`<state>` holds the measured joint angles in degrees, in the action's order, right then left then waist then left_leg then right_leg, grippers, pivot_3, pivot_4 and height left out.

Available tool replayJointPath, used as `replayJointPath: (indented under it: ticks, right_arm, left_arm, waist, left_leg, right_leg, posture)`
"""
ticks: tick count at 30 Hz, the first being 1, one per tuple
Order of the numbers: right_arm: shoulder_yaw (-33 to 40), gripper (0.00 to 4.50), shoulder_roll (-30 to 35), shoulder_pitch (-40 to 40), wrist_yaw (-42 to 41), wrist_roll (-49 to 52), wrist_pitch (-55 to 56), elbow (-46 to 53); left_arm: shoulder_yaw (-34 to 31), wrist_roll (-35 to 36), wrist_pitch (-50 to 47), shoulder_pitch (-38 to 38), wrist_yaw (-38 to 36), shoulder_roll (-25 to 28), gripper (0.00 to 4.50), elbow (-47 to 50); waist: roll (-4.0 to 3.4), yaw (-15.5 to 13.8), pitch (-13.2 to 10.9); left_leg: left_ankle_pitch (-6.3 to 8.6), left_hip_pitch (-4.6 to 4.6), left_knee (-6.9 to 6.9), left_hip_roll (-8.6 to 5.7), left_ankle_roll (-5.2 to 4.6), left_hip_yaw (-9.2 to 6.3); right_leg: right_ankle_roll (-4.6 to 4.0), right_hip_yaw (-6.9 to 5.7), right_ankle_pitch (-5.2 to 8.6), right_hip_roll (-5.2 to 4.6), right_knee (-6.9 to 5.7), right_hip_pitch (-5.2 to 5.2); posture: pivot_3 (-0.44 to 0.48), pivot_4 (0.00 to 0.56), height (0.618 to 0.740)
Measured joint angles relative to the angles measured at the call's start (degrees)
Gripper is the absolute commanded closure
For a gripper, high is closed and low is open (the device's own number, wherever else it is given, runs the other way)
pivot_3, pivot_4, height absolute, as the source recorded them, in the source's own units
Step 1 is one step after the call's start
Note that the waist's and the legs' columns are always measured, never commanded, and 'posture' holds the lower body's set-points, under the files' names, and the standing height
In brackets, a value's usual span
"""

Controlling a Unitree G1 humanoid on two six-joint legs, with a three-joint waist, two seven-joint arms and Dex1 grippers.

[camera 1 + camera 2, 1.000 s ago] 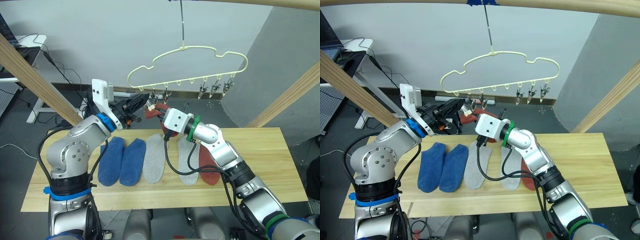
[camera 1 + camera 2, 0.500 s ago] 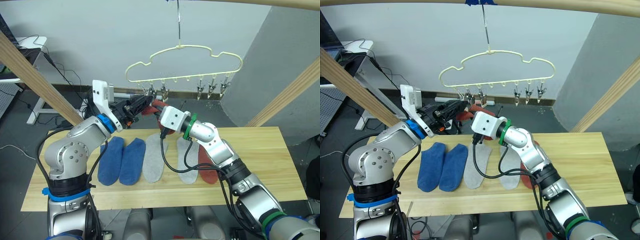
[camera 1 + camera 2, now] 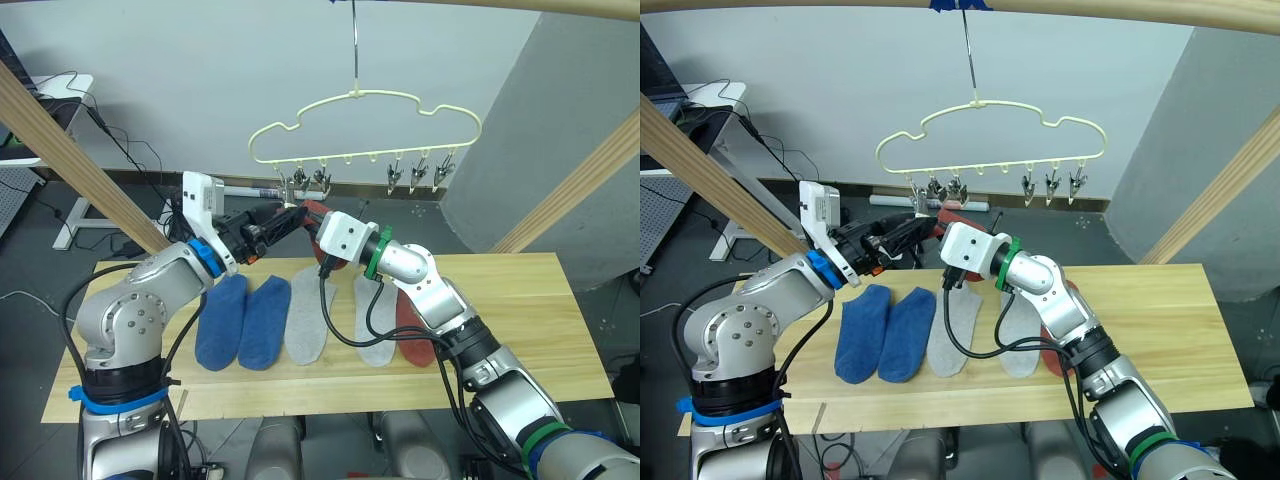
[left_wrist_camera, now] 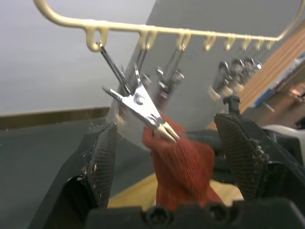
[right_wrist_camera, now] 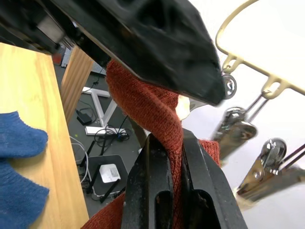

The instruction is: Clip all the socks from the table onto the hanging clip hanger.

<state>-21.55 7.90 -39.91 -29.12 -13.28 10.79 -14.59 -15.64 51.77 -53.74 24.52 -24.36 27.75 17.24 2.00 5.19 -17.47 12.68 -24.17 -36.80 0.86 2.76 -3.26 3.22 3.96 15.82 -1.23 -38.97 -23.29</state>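
1. My right claw (image 5: 172,157) is clenched on the rust-red knitted sock (image 5: 151,112), held just under the leftmost metal clip (image 4: 143,107) of the pale yellow wire clip hanger (image 3: 365,97).
2. Over the last second that hanger swung toward my left claw (image 4: 164,157), which is spread wide around the clip.
3. The clip has closed on the sock; five socks lie on the light wood table (image 3: 520,300) below the hanger.

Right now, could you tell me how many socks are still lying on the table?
5: two blue socks at the robot's left, two light grey socks in the middle, and one rust red sock at the right, partly hidden by the right arm. More could be hidden.
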Motion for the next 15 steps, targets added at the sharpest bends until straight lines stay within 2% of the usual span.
replayJointPath:
  ticks: [8,11,15]
  right_arm:
    - [-0.05,4.5,0.01,0.65,-0.6,-0.15,-0.33,0.26]
    - [-0.03,3.71,-0.18,1.1,-0.93,0.34,-0.85,0.67]
    - [-0.02,2.38,-0.51,1.52,-1.96,1.45,-2.31,1.45]
  left_arm:
    - [0.09,0.04,-0.03,-2.89,-2.79,2.67,0.9,0.69]
    - [0.11,0.02,-0.01,-2.94,-3.21,2.93,0.88,0.69]
    - [0.12,-0.01,0.01,-2.95,-3.82,3.05,0.88,0.69]
  waist:
    - [-0.01,-0.03,-0.01]
    - [-0.01,-0.03,-0.01]
    - [-0.02,-0.04,-0.01]
  left_leg:
    - [0.0,0.0,0.0,0.0,0.0,-0.01]
    - [0.0,0.0,0.02,0.0,0.0,-0.02]
    - [0.0,0.0,0.02,0.0,0.0,-0.03]
  right_leg:
    - [0.0,0.01,0.0,0.0,0.0,0.0]
    - [0.0,0.0,0.0,0.0,0.01,0.0]
    - [0.0,0.0,0.0,0.0,0.01,0.0]
  posture:
    - [-0.127,0.313,0.74]
    - [-0.125,0.314,0.74]
    - [-0.127,0.312,0.74]
